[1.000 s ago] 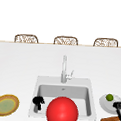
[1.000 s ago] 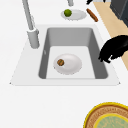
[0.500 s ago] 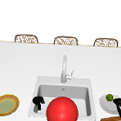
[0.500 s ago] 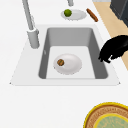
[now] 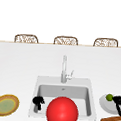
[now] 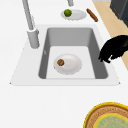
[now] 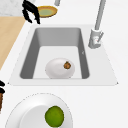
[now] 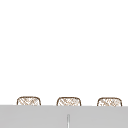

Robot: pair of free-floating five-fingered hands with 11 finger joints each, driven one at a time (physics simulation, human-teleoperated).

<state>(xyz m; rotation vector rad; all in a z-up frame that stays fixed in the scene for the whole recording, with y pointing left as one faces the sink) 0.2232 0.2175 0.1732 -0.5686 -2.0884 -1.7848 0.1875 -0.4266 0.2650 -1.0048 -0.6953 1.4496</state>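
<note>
— At the sink's (image 5: 36,100) front left corner, what is the left hand (image 5: 38,101) doing?

— It hangs over the rim with its fingers curled downward and nothing between them. From the left side it (image 6: 113,48) shows as a dark shape above the basin's near wall, fingertips pointing down toward the edge, not touching anything I can make out.

— And what lies nearest to it?

— Down in the basin, a white plate (image 6: 68,64) with a small brown bit of food (image 6: 60,62) on it. The plate sits flat on the sink floor, well apart from the hand. From the right side the same plate (image 7: 58,68) carries the brown bit (image 7: 67,65) toward the tap's side.

— The other hand?

— The right hand (image 5: 118,102) hovers at the counter's right end, in front of a second white plate (image 5: 103,103). I cannot tell how its fingers are set.

— What is on that plate?

— A green lime (image 5: 109,97), on the side away from the hand. A brown stick-like thing (image 5: 111,119), perhaps a rolling pin, lies on the counter just in front of the plate.

— Anything else around?

— The tap (image 5: 64,70) stands upright behind the basin. A yellow-rimmed woven plate (image 5: 6,104) sits on the counter left of the sink. A big red ball (image 5: 62,111) covers the sink's front middle in the front view. Three wicker chair backs (image 5: 66,40) line the far edge.
</note>
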